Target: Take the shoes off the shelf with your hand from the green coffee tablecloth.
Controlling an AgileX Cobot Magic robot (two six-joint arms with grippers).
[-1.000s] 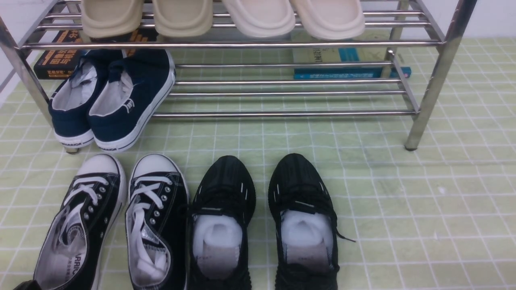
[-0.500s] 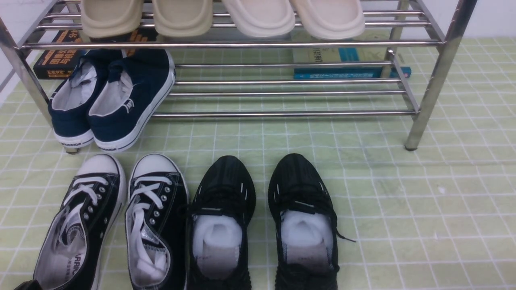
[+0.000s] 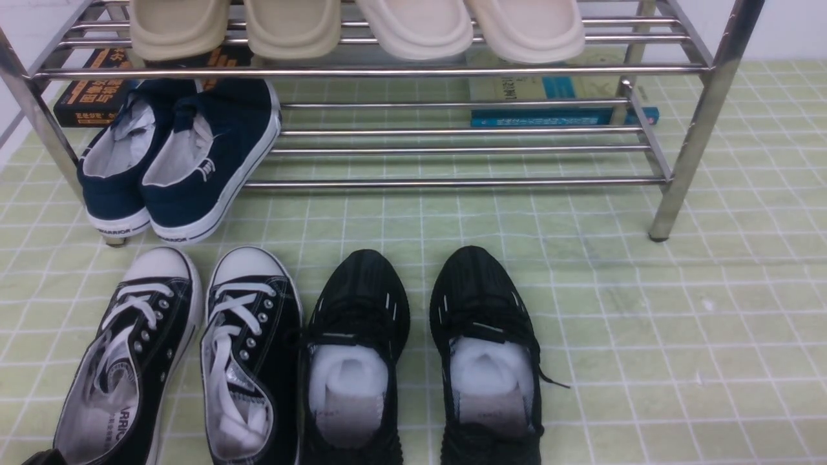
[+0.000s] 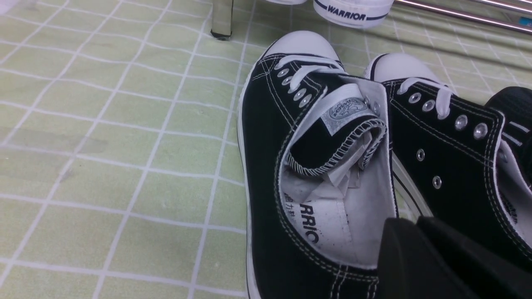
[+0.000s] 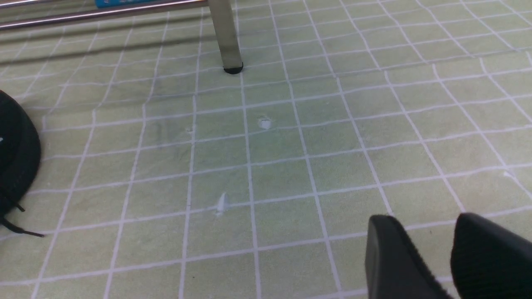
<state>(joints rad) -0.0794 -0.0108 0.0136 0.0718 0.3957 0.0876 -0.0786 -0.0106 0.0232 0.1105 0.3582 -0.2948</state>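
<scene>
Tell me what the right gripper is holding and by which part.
Nothing; the right gripper has a gap between its fingertips, with only the tablecloth showing there.

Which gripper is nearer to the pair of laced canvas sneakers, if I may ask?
The left gripper: it is right beside the sneakers. The right gripper is over cloth beyond the all-black shoes.

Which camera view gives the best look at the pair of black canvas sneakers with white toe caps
The front view: both canvas sneakers show there from toe cap to insole, heels cut off. The left wrist view shows one closer, the other partly behind the tool. The right wrist view shows neither.
</scene>
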